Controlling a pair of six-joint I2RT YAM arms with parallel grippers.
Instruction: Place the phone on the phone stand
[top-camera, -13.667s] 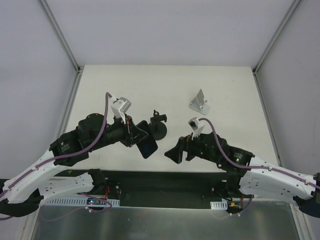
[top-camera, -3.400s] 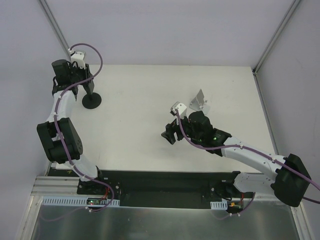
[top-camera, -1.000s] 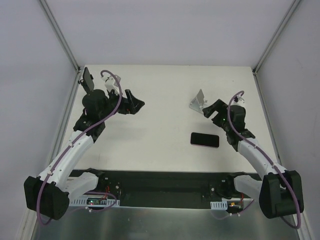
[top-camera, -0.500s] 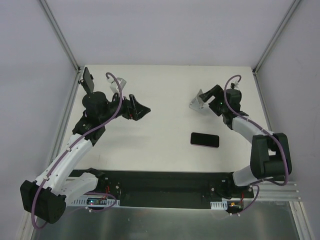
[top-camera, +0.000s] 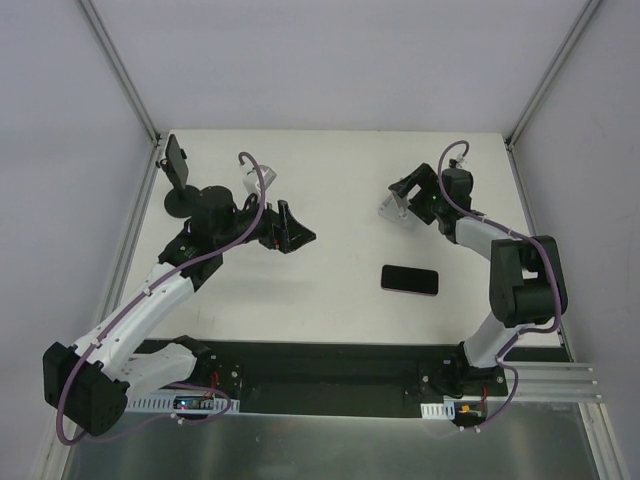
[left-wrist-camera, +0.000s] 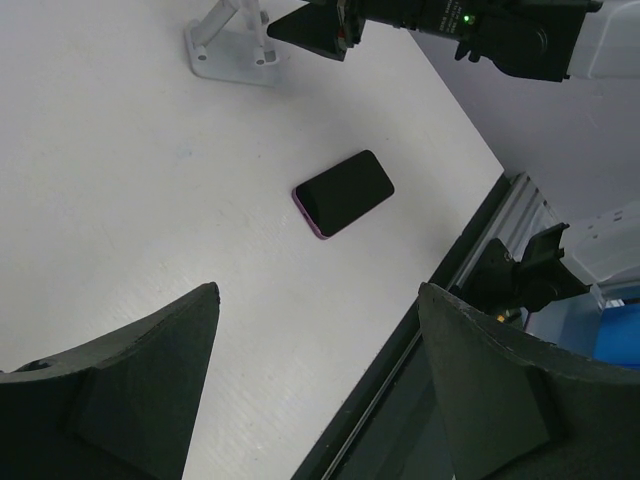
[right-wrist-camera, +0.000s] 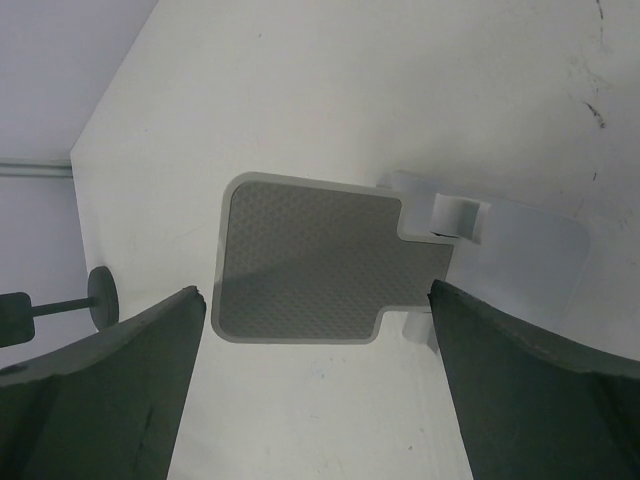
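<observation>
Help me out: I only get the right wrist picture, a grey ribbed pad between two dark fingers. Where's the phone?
Observer: The phone lies flat on the table, nearer the arms' bases than the stand. Nothing holds it.
Operator: Is the other arm near it?
Observer: No. The left fingers hang open and empty above the table's left half, well apart from the phone.
Operator: Which way does the phone lie?
Observer: Screen up and dark, with its long side running left to right in the top view.
</observation>
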